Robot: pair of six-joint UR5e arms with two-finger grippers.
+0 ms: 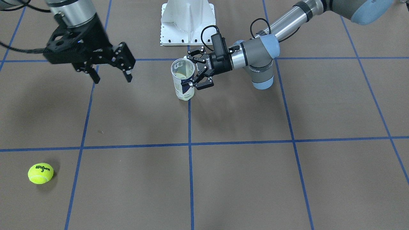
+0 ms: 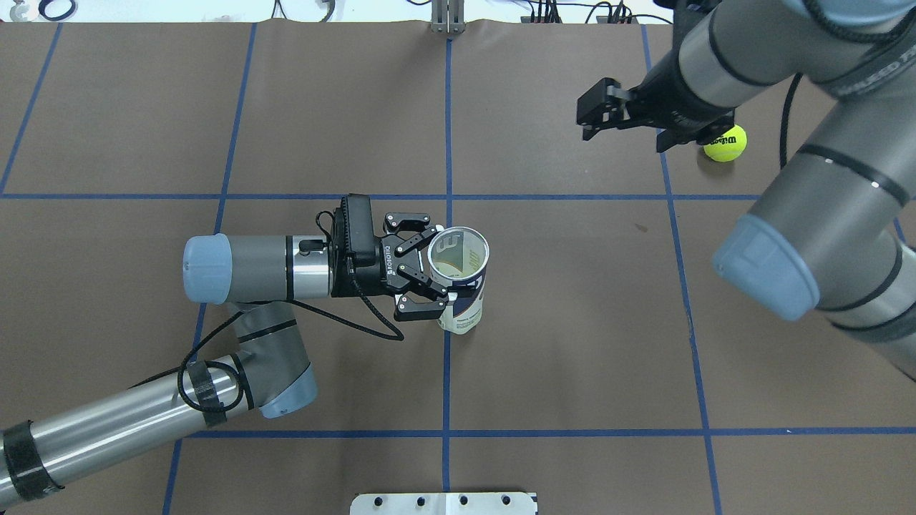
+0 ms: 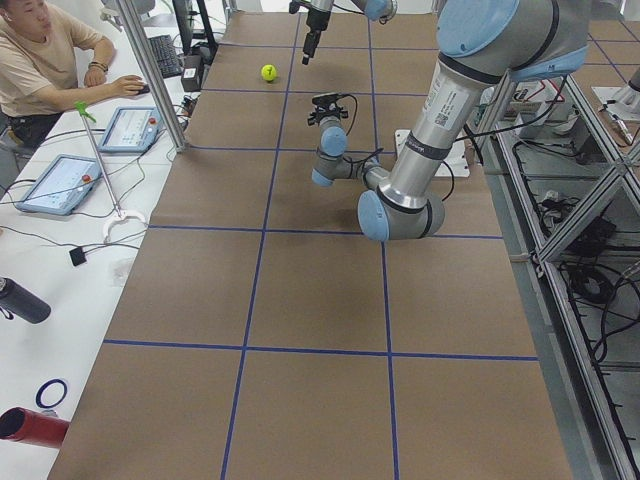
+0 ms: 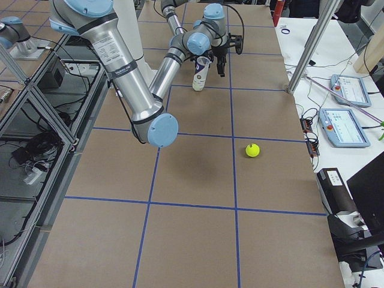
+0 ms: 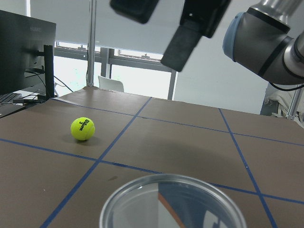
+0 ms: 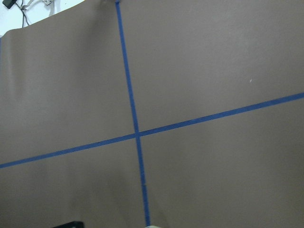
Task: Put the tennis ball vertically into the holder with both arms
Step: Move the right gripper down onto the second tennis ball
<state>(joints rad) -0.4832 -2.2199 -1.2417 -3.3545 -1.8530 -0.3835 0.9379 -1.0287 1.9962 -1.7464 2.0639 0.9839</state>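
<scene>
Tennis ball (image 1: 40,173) lies alone on the near part of the table (image 1: 243,179), well apart from the right hand (image 1: 112,78), which hangs above the surface, jaws apart and empty; at centre the holder (image 1: 183,83) stands upright, mouth up, clamped by the left hand (image 1: 190,72). Best practice, as judged: lower the right hand straight over the ball, jaws straddling its widest part, with the holder held vertical. Brown paper gridded in blue tape (image 1: 127,146) covers the table; a white base (image 1: 188,22) stands at its far edge.
</scene>
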